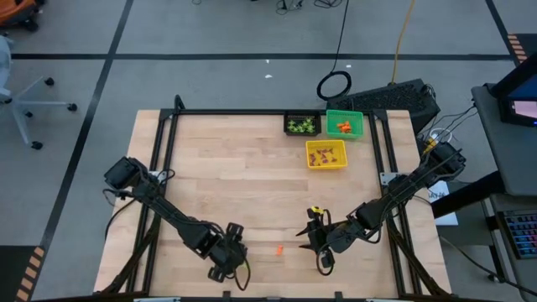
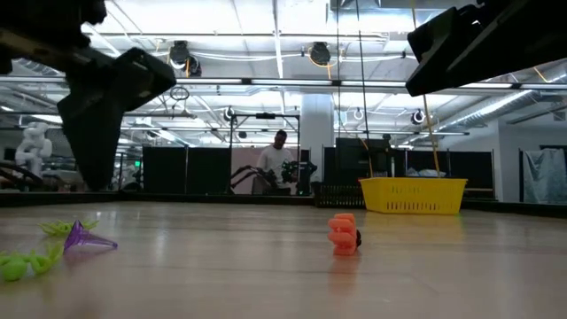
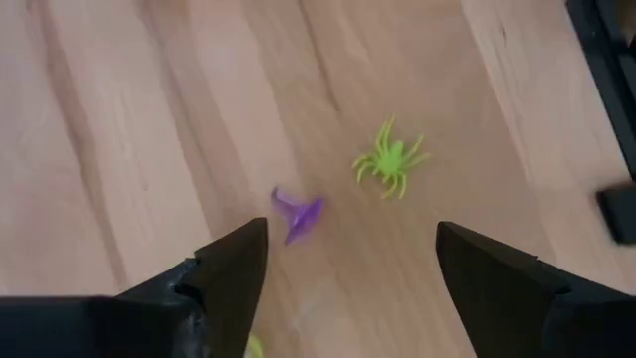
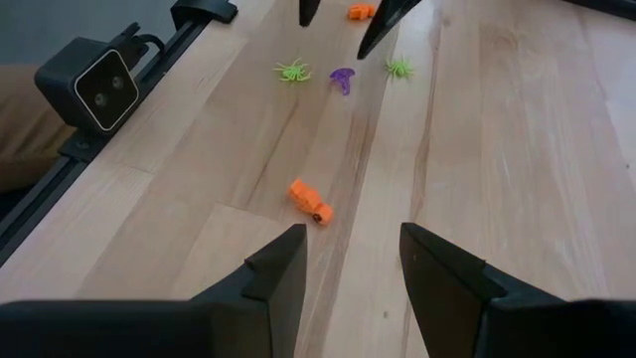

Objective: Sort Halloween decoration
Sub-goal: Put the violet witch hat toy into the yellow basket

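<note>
The Halloween decorations still loose on the table lie near its front edge. A purple witch hat and a light-green spider rest on the wood just ahead of my left gripper, which hovers open above them, pointing steeply down. An orange trinket lies between the two arms, in front of my right gripper, which is open and slants down above the table. The low view shows the orange trinket, the purple hat and a green spider. My left gripper and my right gripper flank the orange trinket.
Three small square bins stand at the far right of the table: black with green pieces, green with orange pieces, yellow with a few pieces. A second green spider and another orange piece lie near the left arm. The low camera sits at the near edge.
</note>
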{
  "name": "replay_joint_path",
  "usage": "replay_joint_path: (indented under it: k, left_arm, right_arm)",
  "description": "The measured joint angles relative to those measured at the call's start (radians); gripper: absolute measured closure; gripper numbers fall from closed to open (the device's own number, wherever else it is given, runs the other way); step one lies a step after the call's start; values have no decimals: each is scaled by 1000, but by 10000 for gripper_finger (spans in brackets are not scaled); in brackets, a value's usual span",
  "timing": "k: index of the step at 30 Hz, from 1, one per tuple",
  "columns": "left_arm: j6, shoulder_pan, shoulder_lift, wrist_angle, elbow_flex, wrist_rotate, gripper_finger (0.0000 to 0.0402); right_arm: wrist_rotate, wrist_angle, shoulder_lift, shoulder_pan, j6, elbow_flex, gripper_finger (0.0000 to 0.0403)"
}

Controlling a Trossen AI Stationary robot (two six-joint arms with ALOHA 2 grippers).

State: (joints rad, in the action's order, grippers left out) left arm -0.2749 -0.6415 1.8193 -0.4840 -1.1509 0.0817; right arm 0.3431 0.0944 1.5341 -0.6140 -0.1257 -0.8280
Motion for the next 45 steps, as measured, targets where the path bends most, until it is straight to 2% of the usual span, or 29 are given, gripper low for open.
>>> replay_joint_path:
  k: [9, 19, 36, 45]
  left_arm:
    - [52, 0, 58, 5, 1, 39, 191]
    - [80, 1, 59, 10, 1, 79, 230]
    - [98, 6, 102, 54, -2, 75, 283]
    - [82, 6, 103, 54, -1, 84, 334]
  right_arm:
    - [0, -2, 0, 0, 0, 0, 252]
    - [0, -2, 0, 0, 0, 0, 252]
    - [0, -2, 0, 0, 0, 0, 252]
    - [0, -2, 0, 0, 0, 0, 252]
